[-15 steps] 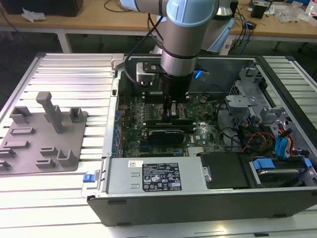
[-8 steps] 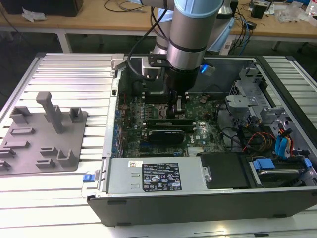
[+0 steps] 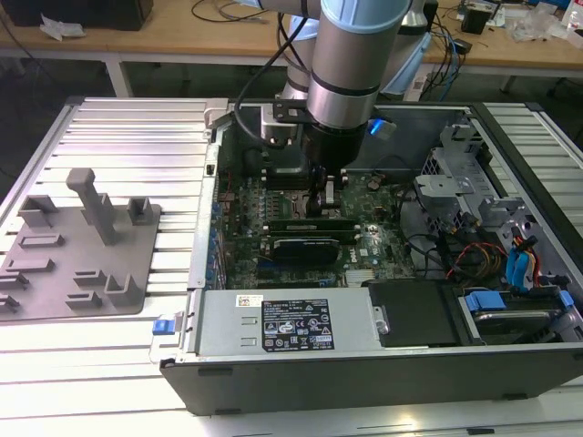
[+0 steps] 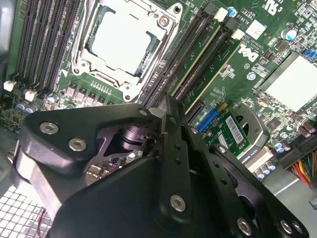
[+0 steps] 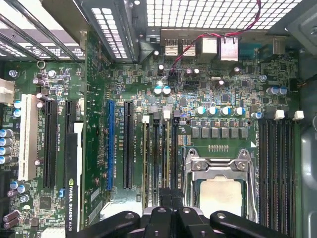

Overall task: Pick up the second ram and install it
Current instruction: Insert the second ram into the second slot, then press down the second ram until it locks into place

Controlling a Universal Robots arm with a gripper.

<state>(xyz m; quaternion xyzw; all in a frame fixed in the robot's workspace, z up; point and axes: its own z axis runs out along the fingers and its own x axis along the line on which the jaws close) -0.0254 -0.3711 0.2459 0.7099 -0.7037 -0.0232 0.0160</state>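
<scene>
Peering past the gripper (image 4: 166,105), whose dark body hides the near slot ends, we see its fingers pressed together over two green-edged sticks seated side by side. The second ram (image 4: 213,67) is one of them. In the exterior view the gripper (image 3: 328,196) stands at twelve o'clock from one black card (image 3: 310,246).

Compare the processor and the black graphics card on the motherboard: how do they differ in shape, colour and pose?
Shape: the processor is square, while the graphics card is long and narrow. Colour: the processor has a silver top, while the card is black. Pose: the processor lies flat inside a metal frame, while the card stands on edge in a slot. Both sit on the green motherboard.
</scene>
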